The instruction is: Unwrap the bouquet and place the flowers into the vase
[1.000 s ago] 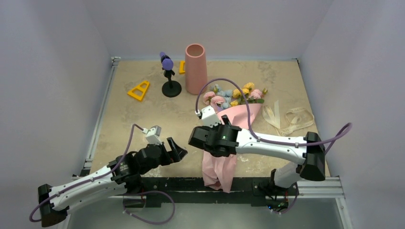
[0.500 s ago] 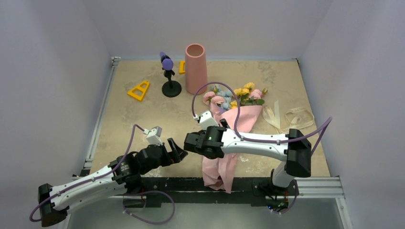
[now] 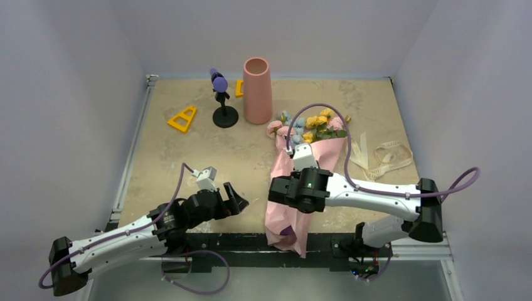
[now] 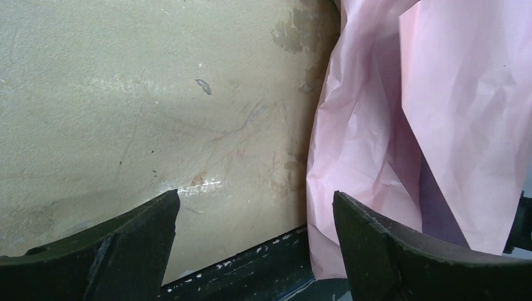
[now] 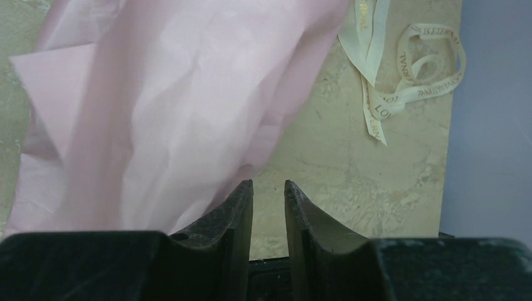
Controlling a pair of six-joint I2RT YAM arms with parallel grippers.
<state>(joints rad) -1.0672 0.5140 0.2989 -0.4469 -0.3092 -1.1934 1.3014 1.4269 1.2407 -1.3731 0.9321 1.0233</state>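
The bouquet lies at centre right, its pink, yellow and pale-blue flowers (image 3: 307, 128) pointing to the back. Its pink paper wrap (image 3: 285, 216) (image 5: 157, 113) spreads toward me and hangs over the front edge, with a lilac patch (image 4: 439, 213) showing. The cream ribbon (image 3: 383, 157) (image 5: 401, 69) lies loose on the table to the right. My right gripper (image 3: 300, 194) (image 5: 268, 185) hovers over the wrap's right edge, jaws narrowed to a small gap with bare table between them. My left gripper (image 3: 235, 199) (image 4: 256, 197) stands wide open, just left of the paper. The salmon vase (image 3: 257, 91) stands upright at the back.
A black stand with a purple top (image 3: 221, 100) is left of the vase. A yellow triangle (image 3: 182, 118) lies further left, and another yellow piece (image 3: 239, 88) is behind the vase. The black front rail (image 3: 326, 241) runs under the hanging paper.
My right arm has swung back to the right over the wrap, and its jaws have narrowed from wide open. The left gripper has barely moved.
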